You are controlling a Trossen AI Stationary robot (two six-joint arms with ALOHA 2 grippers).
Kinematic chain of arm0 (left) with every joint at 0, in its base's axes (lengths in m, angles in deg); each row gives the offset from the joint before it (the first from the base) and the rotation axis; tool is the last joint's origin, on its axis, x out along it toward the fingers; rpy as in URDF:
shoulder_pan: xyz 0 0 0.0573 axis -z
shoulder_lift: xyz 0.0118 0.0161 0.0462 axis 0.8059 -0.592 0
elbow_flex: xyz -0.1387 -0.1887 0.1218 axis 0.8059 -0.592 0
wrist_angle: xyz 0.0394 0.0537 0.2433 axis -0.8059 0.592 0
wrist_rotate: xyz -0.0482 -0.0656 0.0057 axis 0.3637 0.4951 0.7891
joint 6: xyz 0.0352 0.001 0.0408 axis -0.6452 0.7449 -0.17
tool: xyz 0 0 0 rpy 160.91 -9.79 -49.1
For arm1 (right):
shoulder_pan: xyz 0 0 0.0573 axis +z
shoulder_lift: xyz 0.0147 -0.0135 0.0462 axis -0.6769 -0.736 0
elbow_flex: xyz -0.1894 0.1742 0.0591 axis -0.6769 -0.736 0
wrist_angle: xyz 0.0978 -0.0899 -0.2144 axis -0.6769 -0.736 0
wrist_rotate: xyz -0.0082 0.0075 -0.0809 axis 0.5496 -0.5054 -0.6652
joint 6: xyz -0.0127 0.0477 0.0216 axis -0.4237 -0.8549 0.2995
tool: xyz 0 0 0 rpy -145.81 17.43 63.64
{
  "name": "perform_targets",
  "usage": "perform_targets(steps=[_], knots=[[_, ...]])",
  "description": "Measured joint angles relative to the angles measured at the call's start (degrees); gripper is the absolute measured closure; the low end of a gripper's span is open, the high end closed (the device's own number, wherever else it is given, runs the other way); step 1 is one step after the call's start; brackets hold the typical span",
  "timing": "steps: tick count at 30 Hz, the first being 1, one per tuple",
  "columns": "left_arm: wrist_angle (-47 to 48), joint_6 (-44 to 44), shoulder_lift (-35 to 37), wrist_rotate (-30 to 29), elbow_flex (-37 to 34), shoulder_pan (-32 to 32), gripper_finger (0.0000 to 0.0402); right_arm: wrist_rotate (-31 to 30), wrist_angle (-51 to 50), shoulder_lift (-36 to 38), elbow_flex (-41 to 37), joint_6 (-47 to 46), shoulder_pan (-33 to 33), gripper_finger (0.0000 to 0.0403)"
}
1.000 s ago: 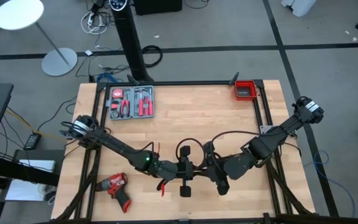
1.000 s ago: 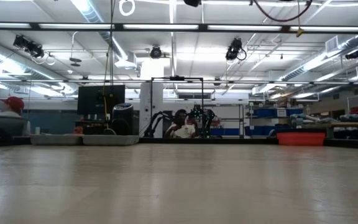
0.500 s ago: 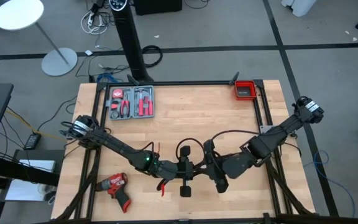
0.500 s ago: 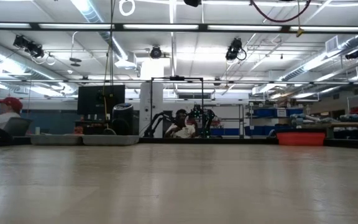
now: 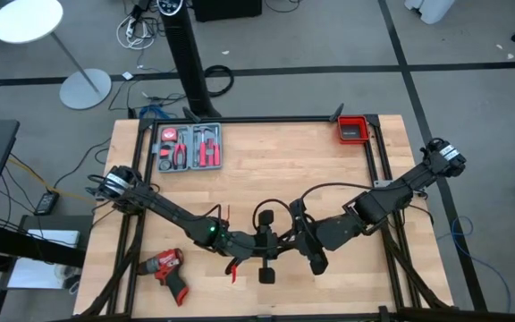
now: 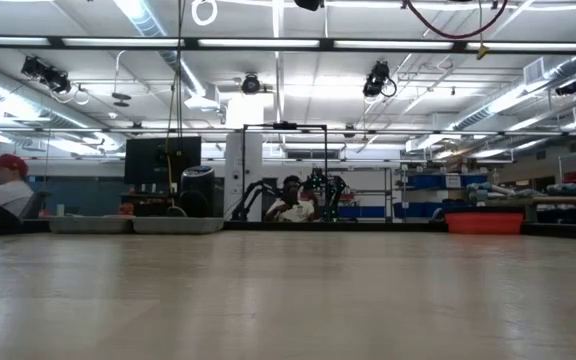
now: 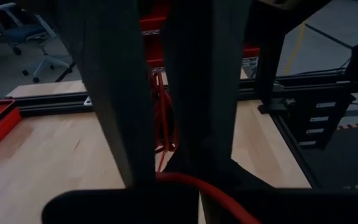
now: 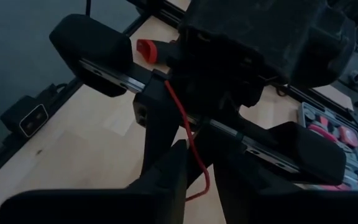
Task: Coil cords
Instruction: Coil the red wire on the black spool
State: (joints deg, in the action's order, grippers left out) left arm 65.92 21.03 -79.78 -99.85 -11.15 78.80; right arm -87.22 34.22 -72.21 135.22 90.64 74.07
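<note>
The thin red wire (image 8: 190, 134) hangs in the air between my two grippers, which meet tip to tip above the table's near middle. My left gripper (image 5: 283, 239) reaches in from the left and is shut on the wire. My right gripper (image 5: 299, 235) comes from the right, slanting down, and is closing, nearly shut, around the same wire. Behind the left fingers, the left wrist view shows a bunch of red loops (image 7: 163, 118). The low view shows bare tabletop with the grey case and red bin at its far edge, with both grippers above its picture. My left gripper pinches a strand of the red wire (image 7: 185, 180) between its two fingers (image 7: 120, 99), coming nearly level from the table's left. The wire is lifted clear of the table. Which stretch of the wire this is, I cannot tell. My right gripper has the red wire (image 8: 202, 177) in the narrow gap between its two fingers (image 8: 169, 171), coming from the table's right and slanting down. The wire runs slack from the left gripper down into that gap. The fingers hide the exact place of contact.
A grey case of red-handled tools (image 5: 189, 148) lies at the far left. A red bin (image 5: 352, 131) sits in the far right corner. A red drill (image 5: 167, 269) lies near the front left. Black frame rails (image 5: 378, 179) run along the table's sides. Bare wood lies across the far middle.
</note>
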Motion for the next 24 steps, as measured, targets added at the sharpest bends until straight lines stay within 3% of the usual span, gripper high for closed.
perform_targets(steps=[9, 21, 24], knots=[[-1.2, 0.0, 0.0, -0.6, 0.0, 0.0, 0.0402, -1.0, -1.8, 0.0, 0.0, 3.4, 0.0, 0.0397], [0.1, -0.2, 0.0, -0.4, 0.0, 0.0, 0.0402, -15.1, -5.8, 2.9, 1.8, 5.4, 5.1, 0.0402], [1.1, -0.2, 0.0, -0.5, 0.0, 0.0, 0.0402, -16.3, -7.2, 5.0, 2.0, 3.7, 7.3, 0.0402]])
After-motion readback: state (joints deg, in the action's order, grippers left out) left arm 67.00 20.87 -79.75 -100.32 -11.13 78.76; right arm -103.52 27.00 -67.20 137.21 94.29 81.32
